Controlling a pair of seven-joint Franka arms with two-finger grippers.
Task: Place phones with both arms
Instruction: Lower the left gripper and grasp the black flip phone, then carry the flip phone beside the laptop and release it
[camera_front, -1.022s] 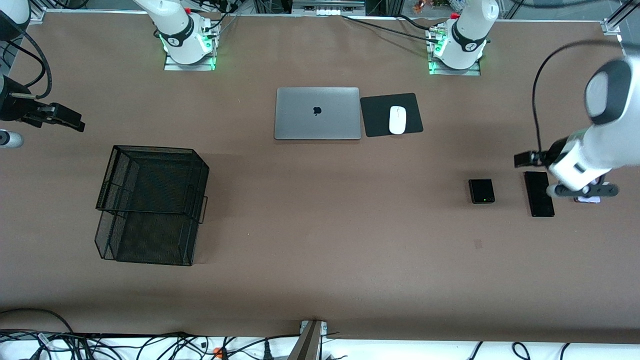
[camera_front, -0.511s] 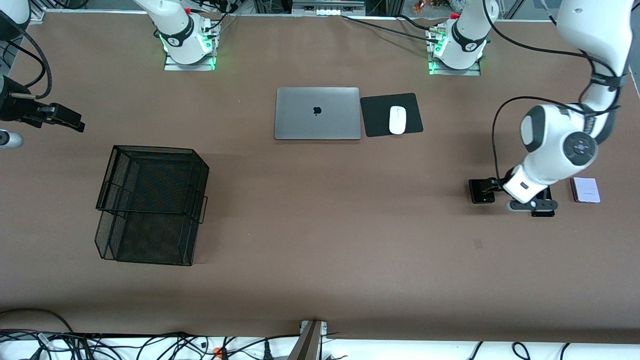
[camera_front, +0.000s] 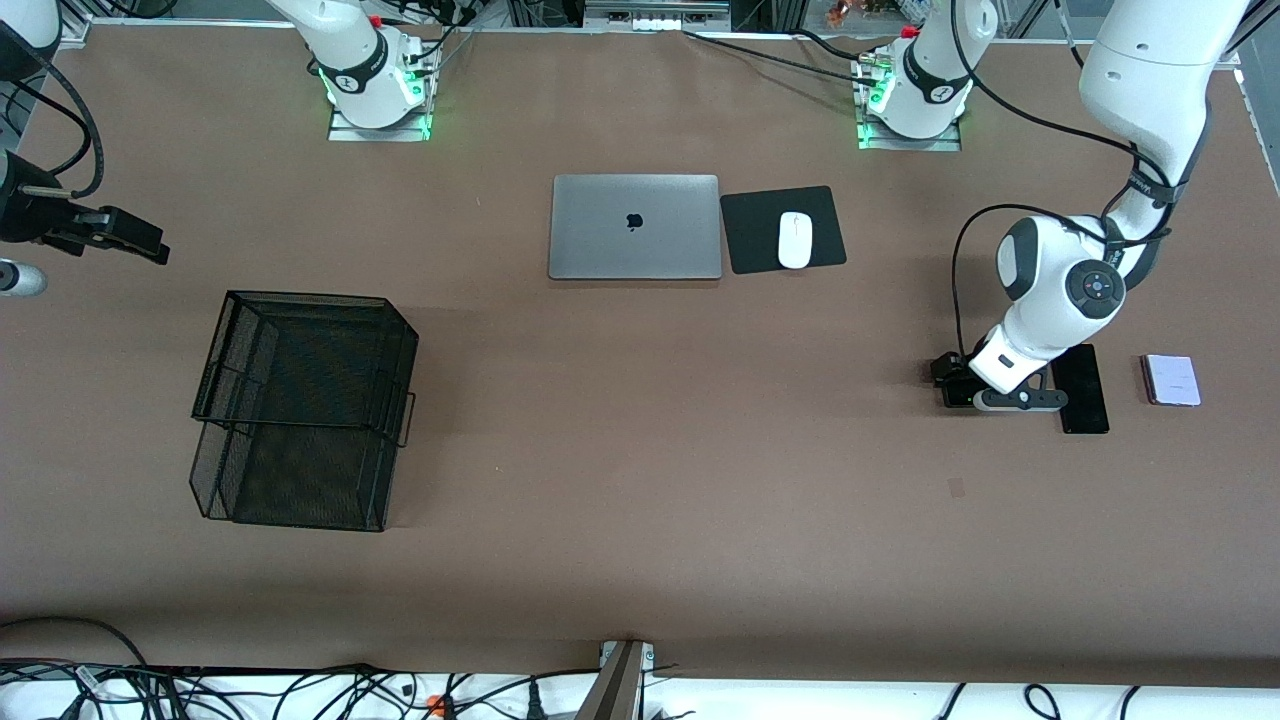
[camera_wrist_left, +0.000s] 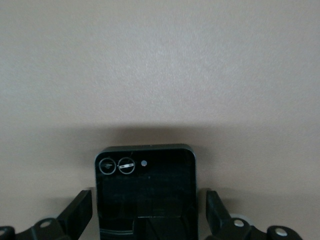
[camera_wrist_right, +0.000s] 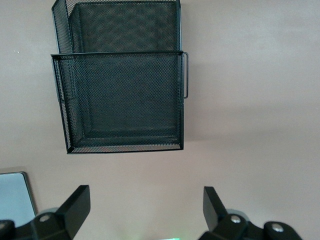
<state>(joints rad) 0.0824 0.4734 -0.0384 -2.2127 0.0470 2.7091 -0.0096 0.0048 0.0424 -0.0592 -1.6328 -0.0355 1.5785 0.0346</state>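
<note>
Moved since earlier frame: left gripper (camera_front: 975, 385), off the long slim black phone (camera_front: 1082, 388) onto the small black phone (camera_wrist_left: 146, 192), fingers wide, straddling it, not gripping. Lavender phone (camera_front: 1172, 380) lies at the left arm's end. Right gripper (camera_wrist_right: 145, 212) waits, wide, high off to the side of the mesh tray (camera_wrist_right: 120, 85).

Risk: off-centre closing could skid the phone (flat, low). The left wrist view shows its lenses; the front view hides them.
</note>
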